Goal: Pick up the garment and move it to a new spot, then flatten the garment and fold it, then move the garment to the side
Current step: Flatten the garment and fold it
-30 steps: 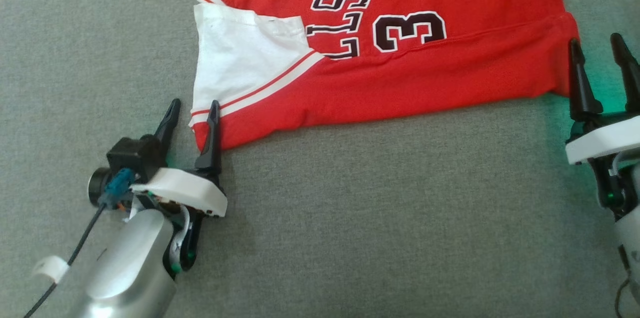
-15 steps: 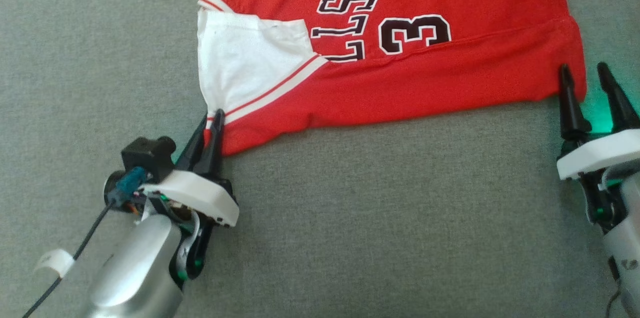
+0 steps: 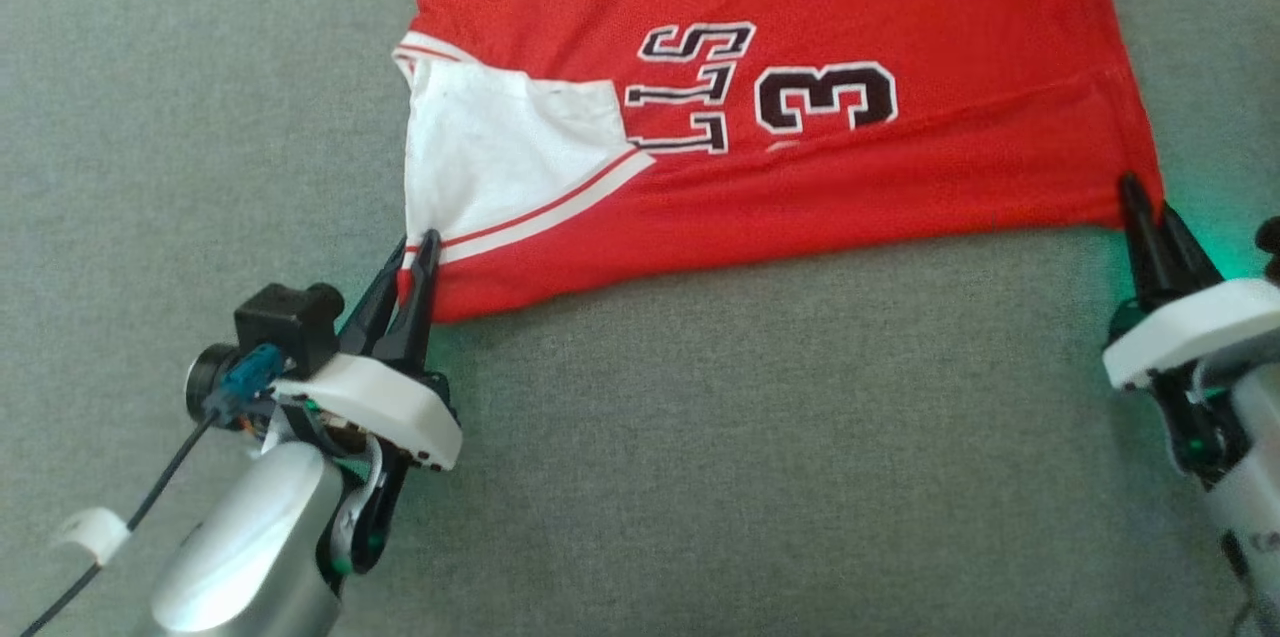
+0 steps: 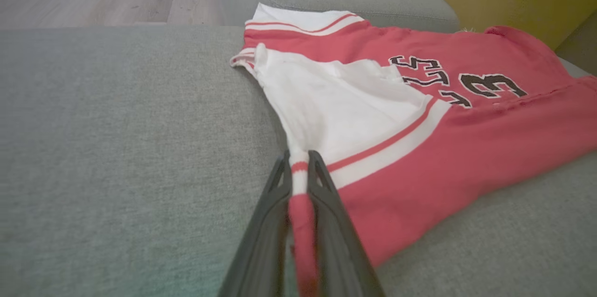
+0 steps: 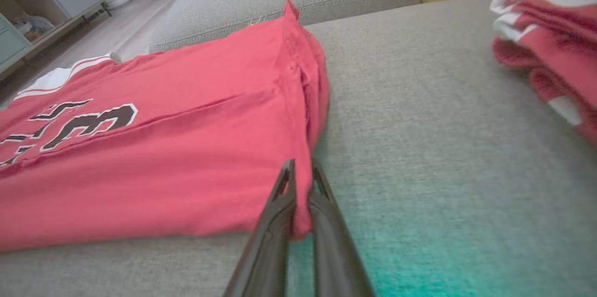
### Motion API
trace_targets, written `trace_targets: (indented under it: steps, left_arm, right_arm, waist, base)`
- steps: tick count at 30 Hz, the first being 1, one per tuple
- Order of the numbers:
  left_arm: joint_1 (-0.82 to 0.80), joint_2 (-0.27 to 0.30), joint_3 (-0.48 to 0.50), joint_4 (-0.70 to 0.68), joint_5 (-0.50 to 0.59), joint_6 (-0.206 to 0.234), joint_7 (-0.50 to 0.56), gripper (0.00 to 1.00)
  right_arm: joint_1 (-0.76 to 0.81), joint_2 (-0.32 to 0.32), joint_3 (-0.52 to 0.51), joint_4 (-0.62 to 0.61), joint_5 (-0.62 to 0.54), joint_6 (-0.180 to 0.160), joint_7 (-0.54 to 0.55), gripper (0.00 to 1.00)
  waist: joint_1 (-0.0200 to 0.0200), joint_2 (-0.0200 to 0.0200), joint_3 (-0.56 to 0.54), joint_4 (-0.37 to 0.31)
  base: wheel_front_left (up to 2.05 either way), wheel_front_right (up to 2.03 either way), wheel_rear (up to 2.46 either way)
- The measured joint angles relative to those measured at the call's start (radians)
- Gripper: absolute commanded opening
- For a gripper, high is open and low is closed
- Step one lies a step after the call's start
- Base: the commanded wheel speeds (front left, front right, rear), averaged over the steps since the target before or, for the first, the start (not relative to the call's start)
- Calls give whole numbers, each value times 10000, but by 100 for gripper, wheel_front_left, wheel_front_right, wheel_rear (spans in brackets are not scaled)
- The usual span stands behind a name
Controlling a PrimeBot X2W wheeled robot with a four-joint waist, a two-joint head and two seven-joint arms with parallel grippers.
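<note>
Now pinched at both near corners — red jersey (image 3: 800, 187) on grey cushion (image 3: 700, 467).
Clamped by left gripper (image 3: 416, 239) at striped corner, by right gripper (image 3: 1143, 197) at hem.

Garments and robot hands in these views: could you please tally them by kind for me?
Garments: 2, the red jersey and a bunched red-and-white garment
Hands: 2, left hand and right hand, both gripping jersey corners
Total: 4
</note>
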Motion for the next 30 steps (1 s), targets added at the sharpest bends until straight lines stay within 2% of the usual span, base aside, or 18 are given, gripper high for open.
trace_targets:
  steps: [6, 14, 22, 24, 26, 27, 28, 30]
  left_arm:
    - [616, 366, -59, -523, -6, 159, 349, 0]
    - [2462, 792, -303, -1937, -109, 711, 644, 0]
    - [3879, 1030, -604, -2966, -355, 1183, 980, 0]
    - [3905, 1045, -623, -3043, -370, 1187, 1039, 0]
    - [3859, 1058, -623, -3060, -366, 1193, 1053, 88]
    - [3828, 1072, -623, -3058, -359, 1191, 1110, 88]
    - [3774, 1091, -629, -3060, -337, 1185, 1139, 100]
    - [3481, 1131, -646, -3078, -144, 1160, 1187, 100]
  right_arm:
    - [645, -731, 759, -426, 36, 0, -2, 0]
    - [2193, -1847, 1262, -1423, 642, 2, 0, 0]
    - [3667, -2102, 970, -2077, 757, 2, 12, 0]
    - [3693, -2102, 853, -2134, 717, 2, 35, 100]
    - [3688, -2092, 646, -2230, 616, 2, 88, 100]
    - [3685, -2092, 531, -2245, 591, 0, 90, 100]
    - [3684, -2092, 412, -2303, 541, 2, 88, 100]
    - [3677, -2090, 192, -2462, 414, 0, 88, 100]
  waist:
    - [-1, 0, -501, -129]
    - [-3, 0, -1168, -309]
    - [-2, 0, -1218, -236]
    - [-2, 0, -1188, -222]
    - [-2, 0, -1149, -213]
    - [-1, 0, -1131, -209]
    - [-2, 0, -1107, -204]
    - [-2, 0, -1043, -192]
  base:
    - [0, 0, 0]
    - [0, 0, 0]
    - [0, 0, 0]
    - [0, 0, 0]
    - [0, 0, 0]
    - [0, 0, 0]
    - [0, 0, 0]
    - [0, 0, 0]
